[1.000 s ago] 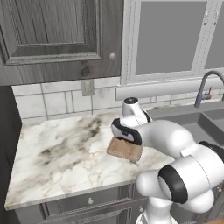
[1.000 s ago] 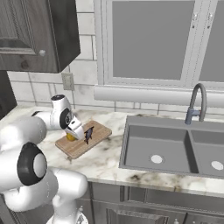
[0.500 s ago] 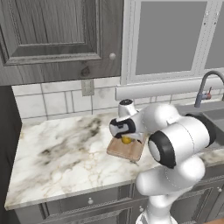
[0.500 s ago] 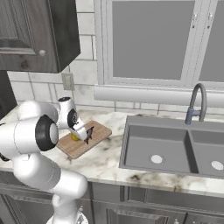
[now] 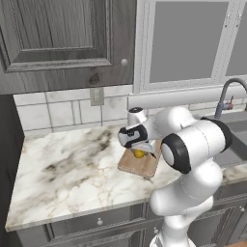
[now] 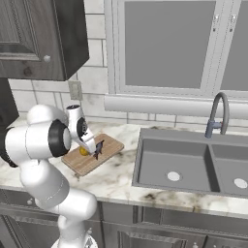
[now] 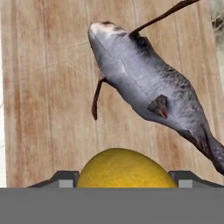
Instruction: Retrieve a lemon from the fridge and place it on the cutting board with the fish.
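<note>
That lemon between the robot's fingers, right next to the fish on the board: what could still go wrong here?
1. The lemon is round and sits between the gripper's fingers just over the cutting board. If it is let go carelessly, it might roll off onto the counter.
2. The fish lies very close ahead of the lemon, so a rolling lemon or a finger could nudge it.
3. The lemon looks nearer the middle of the board than either end, leaving some margin.

Marble counter (image 5: 67,173), grey sink (image 6: 193,167)
</note>
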